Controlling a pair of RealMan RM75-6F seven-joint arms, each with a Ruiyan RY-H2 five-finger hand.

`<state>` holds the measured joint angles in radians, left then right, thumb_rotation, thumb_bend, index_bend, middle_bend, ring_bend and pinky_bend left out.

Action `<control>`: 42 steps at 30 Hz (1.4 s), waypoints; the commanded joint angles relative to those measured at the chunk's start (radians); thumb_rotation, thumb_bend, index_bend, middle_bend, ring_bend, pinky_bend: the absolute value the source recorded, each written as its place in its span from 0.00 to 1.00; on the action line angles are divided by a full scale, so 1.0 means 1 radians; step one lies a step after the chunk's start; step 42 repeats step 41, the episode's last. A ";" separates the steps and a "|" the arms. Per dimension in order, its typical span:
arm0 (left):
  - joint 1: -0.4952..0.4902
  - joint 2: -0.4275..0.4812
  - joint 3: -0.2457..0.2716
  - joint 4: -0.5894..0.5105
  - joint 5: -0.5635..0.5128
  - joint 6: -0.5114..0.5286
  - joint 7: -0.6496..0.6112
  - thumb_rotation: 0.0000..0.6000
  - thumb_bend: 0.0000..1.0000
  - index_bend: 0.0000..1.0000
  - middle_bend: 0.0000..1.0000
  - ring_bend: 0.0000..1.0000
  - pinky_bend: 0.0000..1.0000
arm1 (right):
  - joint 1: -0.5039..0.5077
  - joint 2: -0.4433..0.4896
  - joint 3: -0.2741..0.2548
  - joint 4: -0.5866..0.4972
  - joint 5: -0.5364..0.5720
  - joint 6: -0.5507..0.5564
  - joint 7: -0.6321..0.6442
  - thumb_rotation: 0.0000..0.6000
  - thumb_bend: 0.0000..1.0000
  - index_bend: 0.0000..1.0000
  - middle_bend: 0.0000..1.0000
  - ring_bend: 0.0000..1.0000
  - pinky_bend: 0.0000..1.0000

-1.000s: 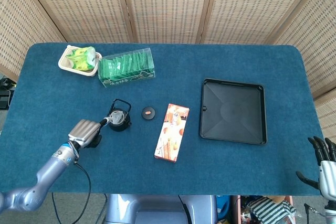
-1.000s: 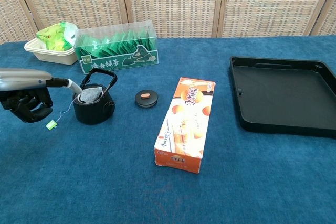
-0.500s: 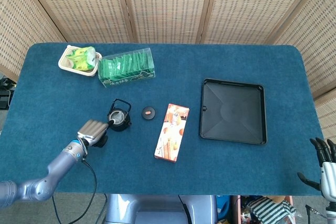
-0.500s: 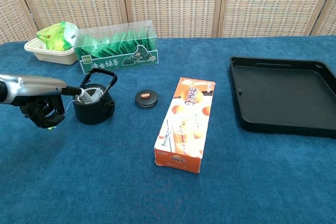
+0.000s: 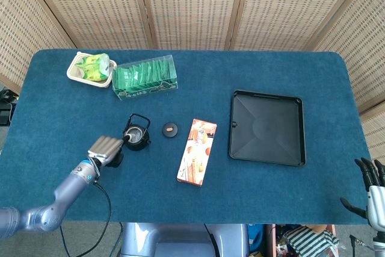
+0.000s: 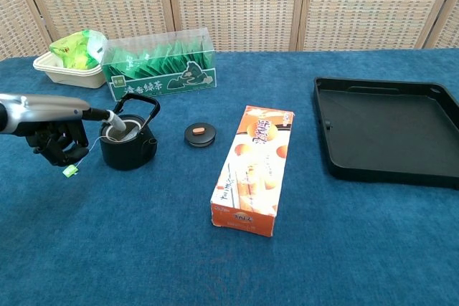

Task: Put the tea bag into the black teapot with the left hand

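The black teapot (image 6: pixel 130 150) stands on the blue cloth left of centre, handle upright; it is small in the head view (image 5: pixel 136 136). The pale tea bag (image 6: pixel 115 127) sits in its open mouth. My left hand (image 6: pixel 54 132) is just left of the pot, an outstretched fingertip on the bag, the other fingers curled underneath. A thin string runs from the pot down to a green tag (image 6: pixel 69 170) below the hand. In the head view the left hand (image 5: pixel 106 148) touches the pot's left side. My right hand (image 5: pixel 369 180) hangs off the table's near right corner, fingers apart, holding nothing.
The teapot's lid (image 6: pixel 200 133) lies just right of the pot. An orange snack box (image 6: pixel 253 168) lies in the middle, a black tray (image 6: pixel 387 131) to the right. Behind the pot stand a clear box of green tea bags (image 6: pixel 159 69) and a white dish (image 6: pixel 66 69).
The left hand closed in on the teapot from the left. The tea bag has sunk lower into the mouth, and the green tag stayed in place, briefly all but hidden by the hand.
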<state>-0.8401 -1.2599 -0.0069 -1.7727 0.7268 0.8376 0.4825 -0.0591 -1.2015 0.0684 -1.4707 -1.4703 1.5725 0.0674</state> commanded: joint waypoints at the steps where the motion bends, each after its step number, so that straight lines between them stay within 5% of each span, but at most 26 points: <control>1: 0.036 0.007 -0.012 -0.019 0.061 0.052 -0.047 1.00 0.61 0.10 0.75 0.72 0.69 | 0.002 0.000 0.001 0.001 0.000 -0.002 0.000 1.00 0.02 0.16 0.20 0.01 0.12; 9: 0.187 0.036 -0.004 -0.042 0.291 0.254 -0.194 1.00 0.61 0.10 0.65 0.64 0.67 | 0.016 0.007 0.009 -0.003 -0.008 -0.008 -0.006 1.00 0.02 0.16 0.20 0.01 0.12; 17: 0.381 0.023 0.036 -0.003 0.482 0.560 -0.246 1.00 0.59 0.10 0.46 0.45 0.58 | 0.042 0.010 0.016 -0.007 -0.024 -0.022 -0.015 1.00 0.02 0.16 0.20 0.01 0.12; 32: 0.591 0.010 0.097 0.048 0.654 0.752 -0.310 1.00 0.56 0.10 0.25 0.22 0.26 | 0.070 0.017 0.008 -0.035 -0.051 -0.041 -0.033 1.00 0.02 0.16 0.20 0.01 0.12; 42: 0.648 -0.009 0.072 0.059 0.686 0.789 -0.321 1.00 0.56 0.10 0.23 0.20 0.21 | 0.073 0.018 0.006 -0.038 -0.051 -0.038 -0.036 1.00 0.02 0.16 0.20 0.01 0.12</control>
